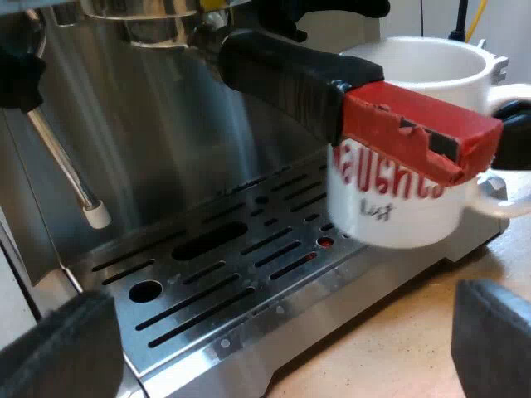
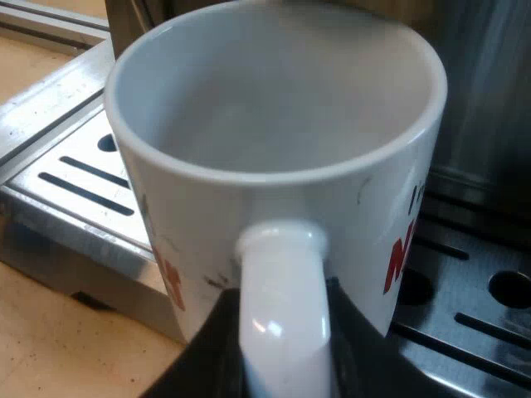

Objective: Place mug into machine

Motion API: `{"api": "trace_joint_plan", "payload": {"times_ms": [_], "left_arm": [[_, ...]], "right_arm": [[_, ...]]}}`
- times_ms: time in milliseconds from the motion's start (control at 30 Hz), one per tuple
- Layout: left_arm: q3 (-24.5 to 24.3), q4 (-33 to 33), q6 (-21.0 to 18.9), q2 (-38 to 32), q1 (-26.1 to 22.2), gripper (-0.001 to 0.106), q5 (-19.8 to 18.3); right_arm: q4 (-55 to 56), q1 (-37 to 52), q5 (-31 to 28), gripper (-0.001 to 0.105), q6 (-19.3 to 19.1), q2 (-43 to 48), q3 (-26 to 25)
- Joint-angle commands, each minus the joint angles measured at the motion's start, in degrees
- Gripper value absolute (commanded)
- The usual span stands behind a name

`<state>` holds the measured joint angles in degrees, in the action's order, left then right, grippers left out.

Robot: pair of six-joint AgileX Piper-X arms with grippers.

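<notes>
One mug [image 2: 274, 124] hangs over the tray [image 1: 207, 274] edge, pinched at its ear by the right gripper [image 2: 282, 348]; the left gripper [image 1: 274, 347] is spread, empty. Carrying step, I judge; next, move inward and lower gently.

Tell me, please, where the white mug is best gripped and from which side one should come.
By its handle, coming from the open side away from the machine. The mug is upright over the drip tray, its handle points outward, and the holder's red-ended handle juts out close by its rim, so a grasp from above looks cramped. The right gripper clasps the handle that way.
</notes>
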<state>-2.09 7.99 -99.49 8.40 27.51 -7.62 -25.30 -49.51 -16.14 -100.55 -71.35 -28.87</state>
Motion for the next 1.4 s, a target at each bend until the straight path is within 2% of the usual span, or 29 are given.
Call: {"api": "trace_joint_plan", "payload": {"times_ms": [33, 267, 600, 700, 767, 833, 933, 1133, 1400], "left_arm": [[-0.01, -1.12, -0.08, -0.14, 0.28, 0.081, 0.59], [-0.01, -1.12, -0.08, -0.14, 0.28, 0.081, 0.59], [-0.01, -1.12, -0.08, -0.14, 0.28, 0.081, 0.59], [-0.01, -1.12, -0.08, -0.14, 0.28, 0.081, 0.59], [-0.01, -1.12, -0.08, -0.14, 0.28, 0.081, 0.59], [-0.01, -1.12, -0.08, -0.14, 0.28, 0.081, 0.59], [-0.01, -1.12, -0.08, -0.14, 0.28, 0.081, 0.59], [-0.01, -1.12, -0.08, -0.14, 0.28, 0.081, 0.59], [-0.01, -1.12, -0.08, -0.14, 0.28, 0.081, 0.59]], "right_arm": [[-4.49, -0.08, -0.51, 0.0, 0.13, -1.93, -2.09], [-9.21, -0.08, -1.33, 0.0, 0.13, -9.7, -6.3], [-9.6, -0.08, -1.76, 0.001, 0.13, -14.82, -10.52], [-8.96, -0.08, -1.76, 0.015, 0.13, -15.09, -10.51], [-8.72, -0.08, -1.76, 0.031, 0.13, -15.09, -10.51], [-8.72, -0.08, -1.76, 0.041, 0.13, -15.09, -10.51], [-8.72, -0.08, -1.76, 0.048, 0.13, -14.88, -10.51], [-8.72, -2.26, -4.08, 0.056, 0.13, -11.85, -8.44], [-13.06, -2.76, -6.08, 0.058, 0.13, -5.33, 1.99]]}}
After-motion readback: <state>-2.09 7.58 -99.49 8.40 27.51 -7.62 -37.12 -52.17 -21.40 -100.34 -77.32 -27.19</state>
